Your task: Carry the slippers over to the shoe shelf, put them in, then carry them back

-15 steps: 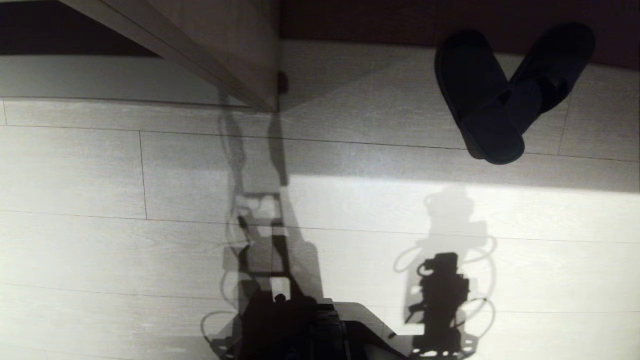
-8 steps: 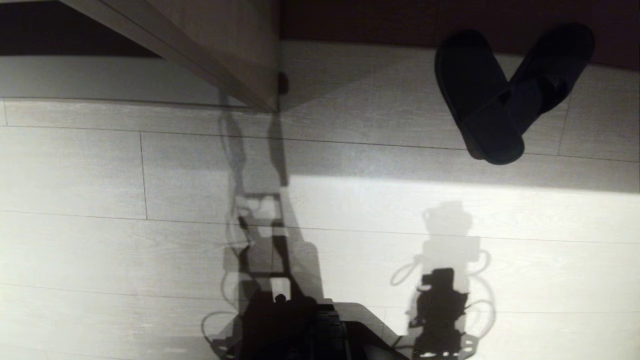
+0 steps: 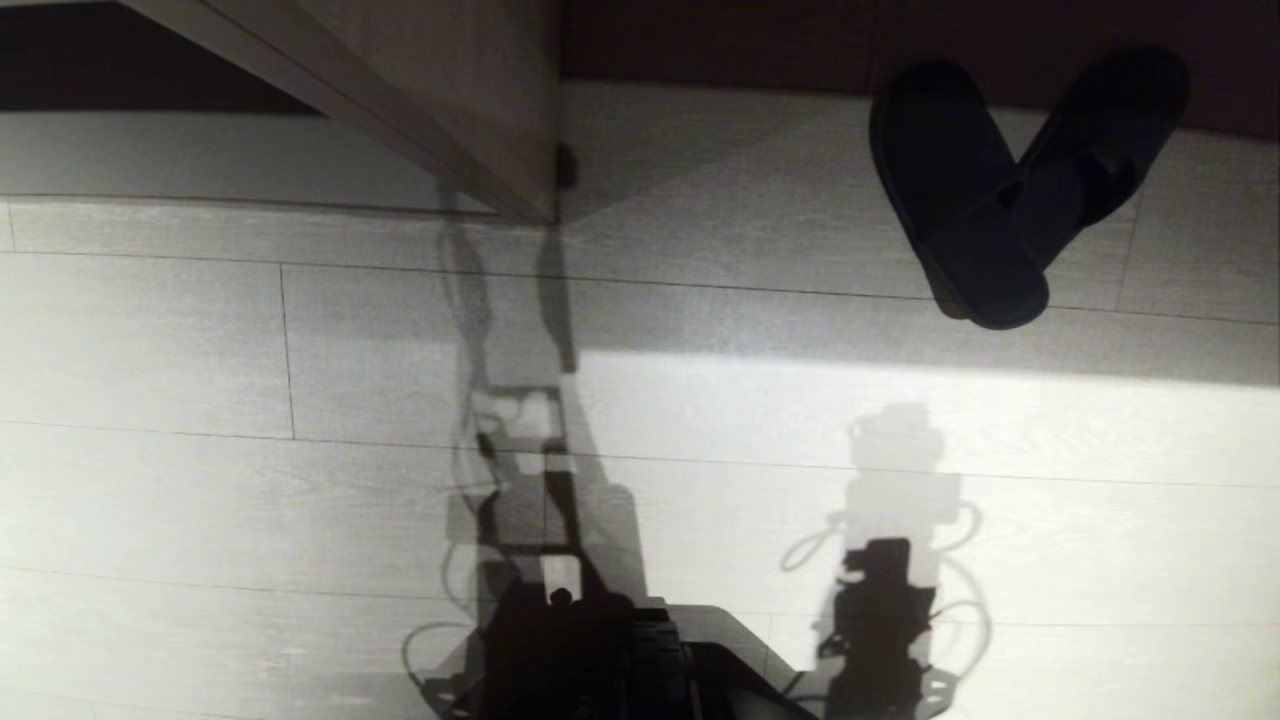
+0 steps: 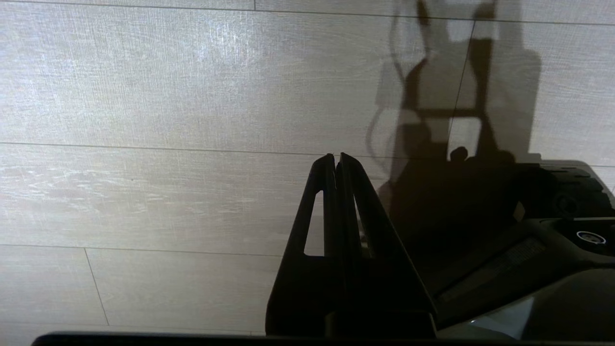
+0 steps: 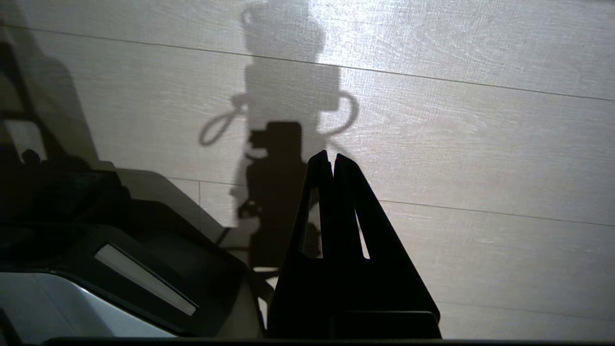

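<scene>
The slippers, dark and flat, lie on the pale plank floor at the far right in the head view. They cross in a V, their far ends at the edge of a dark recess. The shoe shelf shows at the far left as a dark opening over a pale base board, beside a wood panel. My left gripper is shut and empty over bare floor next to my base. My right gripper is also shut and empty, over bare floor well short of the slippers. Neither gripper itself appears in the head view, only shadows.
My dark base fills the near middle of the head view. The wood panel's corner juts out between the shelf and the dark recess. Open floor lies between me and the slippers.
The right arm's shadow on the floor has slid back toward my base. The slippers, the left gripper and the camera have not moved.
</scene>
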